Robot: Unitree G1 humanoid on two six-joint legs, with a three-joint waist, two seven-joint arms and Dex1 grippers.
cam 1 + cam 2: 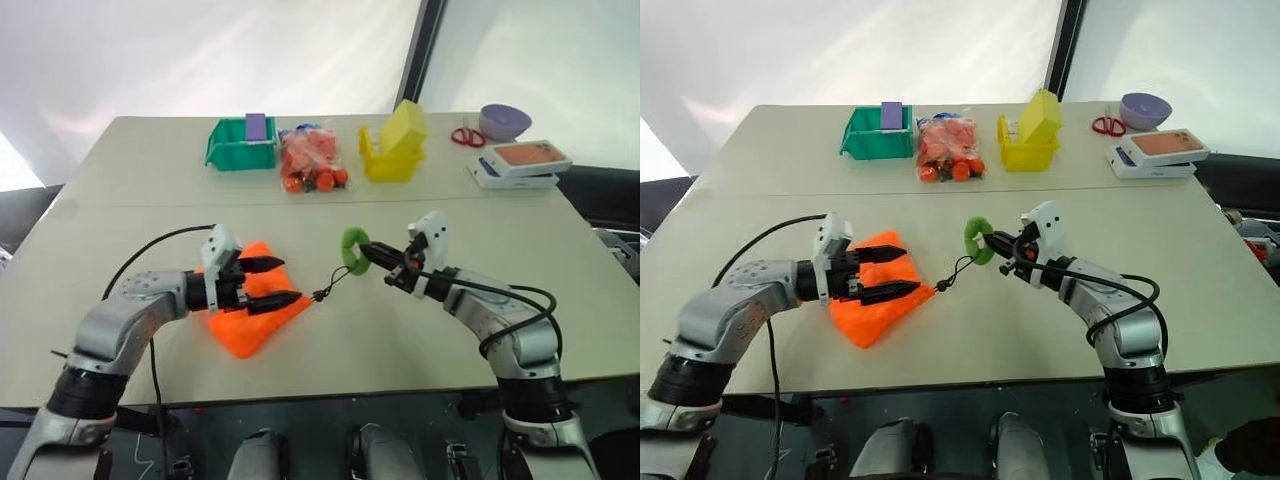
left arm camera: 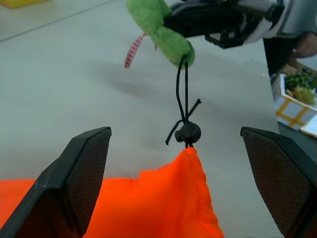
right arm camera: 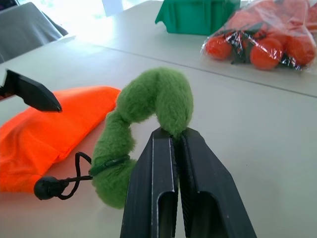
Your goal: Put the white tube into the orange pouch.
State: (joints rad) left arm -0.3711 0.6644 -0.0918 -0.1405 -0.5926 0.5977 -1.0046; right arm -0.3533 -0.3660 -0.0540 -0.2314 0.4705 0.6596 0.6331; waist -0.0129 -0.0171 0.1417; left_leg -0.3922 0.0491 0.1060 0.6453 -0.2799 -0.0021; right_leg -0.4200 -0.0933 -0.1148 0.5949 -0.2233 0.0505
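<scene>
On the pale table (image 1: 400, 330), the orange pouch (image 1: 250, 315) lies at seven o'clock, its mouth drawn shut, bulging as though the white tube is inside. The right gripper (image 1: 385, 262) pinches the green ring (image 1: 353, 249); the left gripper (image 1: 272, 282) gapes over the pouch.

The pouch (image 2: 148, 208) is cut off by the picture's edge in the left wrist view; the tube is hidden from sight.
</scene>
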